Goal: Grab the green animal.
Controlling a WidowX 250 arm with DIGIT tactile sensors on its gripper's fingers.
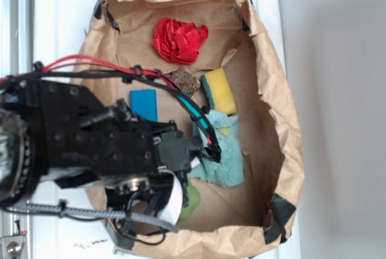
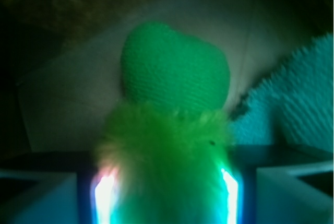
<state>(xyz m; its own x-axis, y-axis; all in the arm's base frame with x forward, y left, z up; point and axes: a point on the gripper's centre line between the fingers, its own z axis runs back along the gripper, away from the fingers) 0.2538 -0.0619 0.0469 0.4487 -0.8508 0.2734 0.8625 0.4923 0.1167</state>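
The green animal (image 2: 172, 125) fills the middle of the wrist view, with a smooth darker green rounded part at the far end and lime fuzzy fur near the camera. The fur sits between my two fingers (image 2: 104, 192), which press against it on both sides. My gripper (image 2: 166, 187) is shut on it. In the exterior view only a small green edge of the animal (image 1: 193, 201) shows beside the gripper (image 1: 178, 201), low in the bag's near end under the black arm.
Everything lies inside a brown paper bag (image 1: 274, 96) with raised crumpled walls. A teal terry cloth (image 1: 224, 159) lies just right of the gripper. Farther back are a yellow sponge (image 1: 221, 92), a blue block (image 1: 143, 104), a brown chunk (image 1: 184, 80) and a red cloth (image 1: 179, 40).
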